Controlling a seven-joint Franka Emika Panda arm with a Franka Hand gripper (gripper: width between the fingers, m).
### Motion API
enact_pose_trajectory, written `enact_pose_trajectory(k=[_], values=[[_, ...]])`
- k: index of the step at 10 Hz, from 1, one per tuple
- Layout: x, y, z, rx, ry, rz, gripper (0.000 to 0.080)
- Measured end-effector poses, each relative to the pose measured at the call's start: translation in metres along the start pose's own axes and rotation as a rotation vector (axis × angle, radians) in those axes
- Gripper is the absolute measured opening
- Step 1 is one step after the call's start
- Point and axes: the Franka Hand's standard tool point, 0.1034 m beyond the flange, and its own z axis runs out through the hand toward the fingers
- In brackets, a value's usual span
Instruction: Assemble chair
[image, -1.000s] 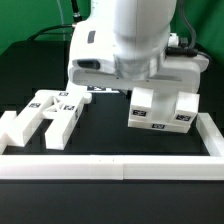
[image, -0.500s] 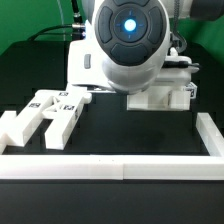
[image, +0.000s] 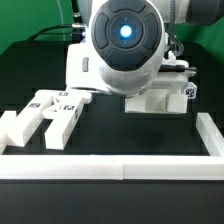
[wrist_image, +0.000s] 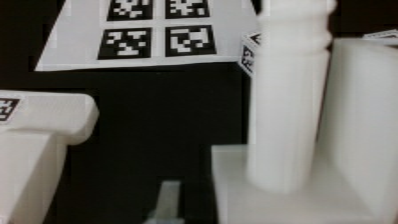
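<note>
The chair is in separate white tagged pieces. One of them (image: 52, 112) lies at the exterior view's left. Another piece (image: 160, 97), with a tag on its end, sits under my arm at the exterior view's right. In the wrist view a white round post (wrist_image: 290, 95) stands upright on a white slab (wrist_image: 311, 190), and a white block (wrist_image: 39, 135) lies beside them. My gripper is hidden behind the arm's body (image: 122, 45) in the exterior view. The wrist view shows only one grey fingertip (wrist_image: 169, 200), a small gap away from the slab's edge.
A long white border rail (image: 110, 166) runs along the front and up the exterior view's right side (image: 210, 135). The marker board (wrist_image: 151, 30) lies on the black table beyond the post. Cables and a green wall are behind the arm.
My arm's wrist has turned so its round blue-lit face points at the exterior camera. The white piece under it has turned; its two tagged block faces no longer show.
</note>
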Motion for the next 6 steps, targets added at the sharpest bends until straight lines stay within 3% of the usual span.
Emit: enact_pose_trajectory(k=[3, 5, 6], values=[[-0.001, 0.002, -0.003, 0.005, 0.007, -0.007, 0.0035], [0.011, 0.005, -0.003, 0.002, 0.016, -0.005, 0.0035], [0.009, 0.004, -0.005, 0.002, 0.032, -0.006, 0.0035]])
